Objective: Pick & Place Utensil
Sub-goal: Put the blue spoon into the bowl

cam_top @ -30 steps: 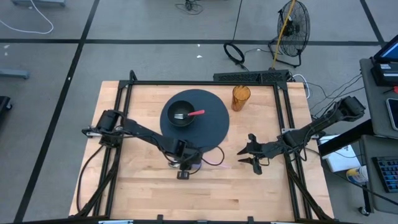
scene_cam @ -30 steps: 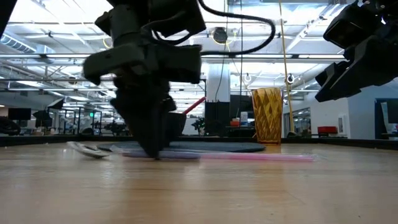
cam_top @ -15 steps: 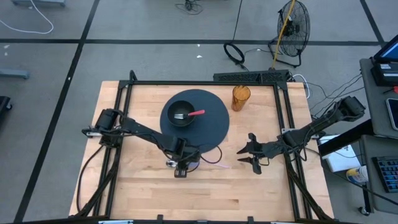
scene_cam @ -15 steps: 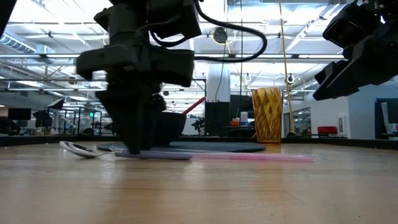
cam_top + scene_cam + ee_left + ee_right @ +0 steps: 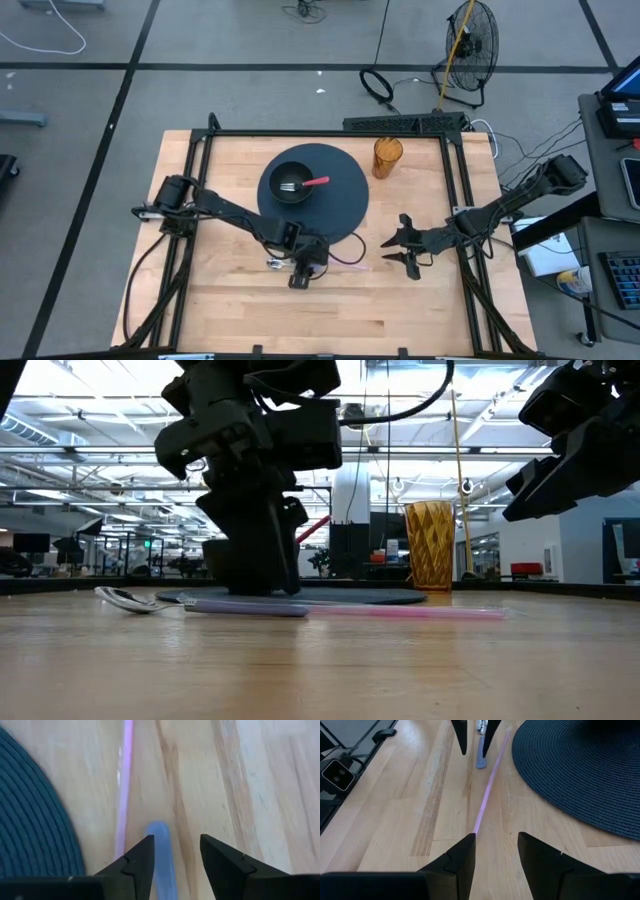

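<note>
Wooden counter (image 5: pixel 230 300), framed by black rails, fills the centre of the high view.

Round dark woven placemat (image 5: pixel 345 195), upper centre of the counter. On it a black bowl (image 5: pixel 280 173) holding a fork with a red handle (image 5: pixel 303 184).

Amber ribbed tumbler (image 5: pixel 387 157), upright, just right of the placemat's upper edge; in the low view it stands right of centre (image 5: pixel 430 545).

Spoon (image 5: pixel 274 264), metal bowl with a pale blue handle, lying flat on the counter just below the placemat's lower edge, centre of the high view. In the low view its bowl shows at the left (image 5: pixel 128 600), the handle running right. In the left wrist view the blue handle end (image 5: pixel 160 850) lies on the wood between the fingers.

Pink straw (image 5: pixel 345 261), lying on the counter beside the spoon handle, running right; low view shows it as a thin pink line (image 5: pixel 420 613).

Left tool (image 5: pixel 300 277), lower centre of the high view, fingers pointing down over the spoon handle. Released: the two dark fingers (image 5: pixel 142 857) stand apart on either side of the handle, not closed on it.

Right tool (image 5: pixel 392 250), right of centre, well apart from the spoon, above bare counter. Released, grasping nothing; its fingers (image 5: pixel 462 855) stand apart with only bare wood between them.

Black floor fan (image 5: pixel 470 40), upper right, on the floor beyond the counter.
</note>
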Tool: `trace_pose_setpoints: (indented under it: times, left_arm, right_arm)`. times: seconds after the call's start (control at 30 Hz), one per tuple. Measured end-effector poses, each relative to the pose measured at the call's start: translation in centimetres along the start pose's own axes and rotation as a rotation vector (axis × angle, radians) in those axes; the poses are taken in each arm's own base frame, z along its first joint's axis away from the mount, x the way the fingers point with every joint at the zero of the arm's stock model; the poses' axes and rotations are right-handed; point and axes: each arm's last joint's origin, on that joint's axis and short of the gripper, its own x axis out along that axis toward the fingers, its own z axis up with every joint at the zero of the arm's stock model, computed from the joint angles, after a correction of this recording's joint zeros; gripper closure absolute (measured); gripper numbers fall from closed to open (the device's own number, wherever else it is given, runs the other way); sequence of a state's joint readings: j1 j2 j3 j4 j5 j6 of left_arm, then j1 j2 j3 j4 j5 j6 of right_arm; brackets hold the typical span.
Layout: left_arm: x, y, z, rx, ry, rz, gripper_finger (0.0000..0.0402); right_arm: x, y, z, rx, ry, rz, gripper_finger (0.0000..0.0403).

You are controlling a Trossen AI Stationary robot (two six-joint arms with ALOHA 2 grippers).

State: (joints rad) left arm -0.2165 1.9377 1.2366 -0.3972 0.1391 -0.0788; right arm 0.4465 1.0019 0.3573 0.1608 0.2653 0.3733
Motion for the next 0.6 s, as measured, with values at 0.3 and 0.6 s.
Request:
trace_pose_setpoints:
  times: [0.3,0.6]
  left_arm:
    - [1.6,1.3,-0.3,-0.036,0.032,-0.034,0.0263]
    - [2.5,1.9,-0.8,-0.054,0.065,-0.027,0.0287]
  right_arm:
    - [0.0,0.0,0.0,0.004,-0.001,0.004,0.0261]
    - [0.0,0.0,0.1,0.002,-0.005,0.006,0.0261]
